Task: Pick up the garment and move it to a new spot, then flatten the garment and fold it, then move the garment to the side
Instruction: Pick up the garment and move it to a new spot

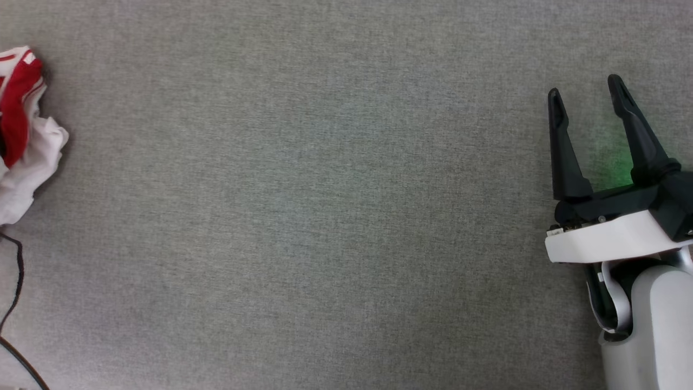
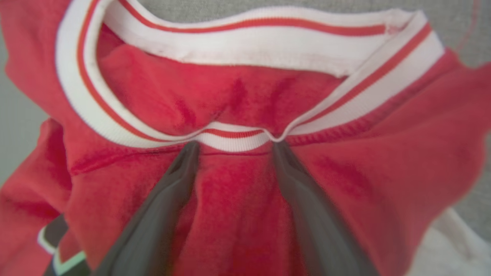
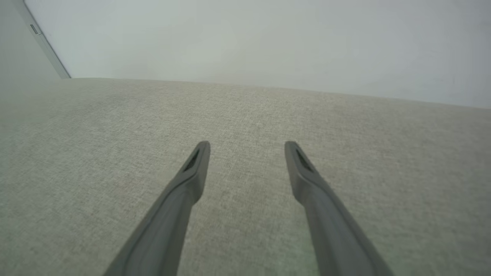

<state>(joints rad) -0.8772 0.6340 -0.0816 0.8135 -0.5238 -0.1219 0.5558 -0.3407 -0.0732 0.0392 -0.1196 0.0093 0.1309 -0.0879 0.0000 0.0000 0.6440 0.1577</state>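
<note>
At the left edge the garment (image 1: pixel 24 135) lies crumpled, soft red and white, on the grey woven surface (image 1: pixel 325 216). The left gripper (image 2: pixel 234 145) is spread, its 2 fingers (image 2: pixel 161 214) against the ribbed collar (image 2: pixel 268 42). At right, the right gripper (image 1: pixel 584 89) is released, empty.

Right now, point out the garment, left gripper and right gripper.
garment (image 2: pixel 236 199), left wrist view, red cloth between the fingers
left gripper (image 2: pixel 234 143), left wrist view, midway between fingertips
right gripper (image 1: pixel 583 85), head view, midway between fingertips
</note>
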